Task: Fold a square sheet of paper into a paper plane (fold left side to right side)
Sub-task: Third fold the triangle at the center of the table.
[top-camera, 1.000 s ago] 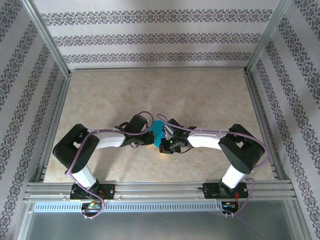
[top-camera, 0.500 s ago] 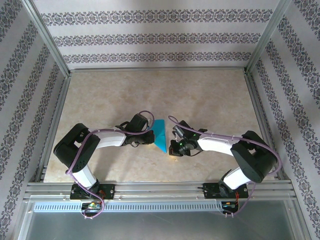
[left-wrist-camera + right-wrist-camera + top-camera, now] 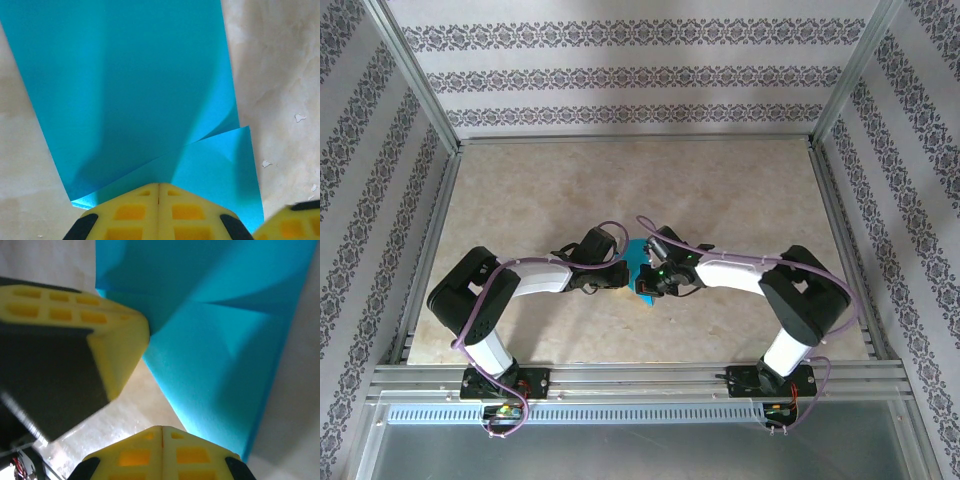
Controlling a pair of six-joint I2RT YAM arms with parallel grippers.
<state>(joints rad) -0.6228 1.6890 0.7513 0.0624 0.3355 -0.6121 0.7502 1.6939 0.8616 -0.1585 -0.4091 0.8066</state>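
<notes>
Near the middle of the table (image 3: 520, 190), the left gripper (image 3: 159, 188) pinches the creased square sheet of paper (image 3: 130, 85). The right gripper (image 3: 161, 430), fingers pressed together, sits at the sheet's edge.

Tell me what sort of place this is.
Probably a lab robot cell, not a home: an aluminium frame holds patterned wall panels around a marble-look tabletop. A left arm and right arm, bolted at the near rail, meet at a blue paper sheet.
</notes>
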